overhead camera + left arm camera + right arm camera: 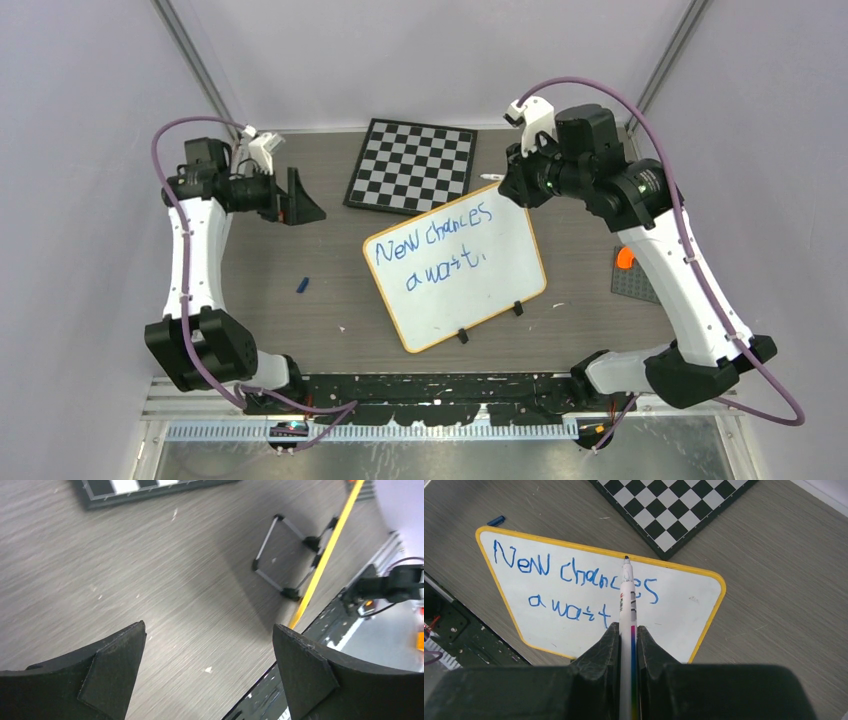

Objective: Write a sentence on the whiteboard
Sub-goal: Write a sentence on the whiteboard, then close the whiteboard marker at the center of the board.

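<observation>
The whiteboard (470,290) lies at mid-table, white with an orange rim and two black clips on its near edge. Blue handwriting on it reads "New chances await." My right gripper (627,626) is shut on a white marker (627,595) with a rainbow stripe. The marker's tip points at the board's far rim (664,564), above the word "chances". From above, the right gripper (515,185) hovers at the board's far right corner. My left gripper (300,205) is open at the far left, apart from the board. Only bare table (150,580) lies between its fingers (122,650).
A black-and-white chessboard (412,165) lies just behind the whiteboard. A small blue cap (302,285) rests on the table to the board's left. An orange piece (625,258) on a grey plate (640,285) sits at the right edge.
</observation>
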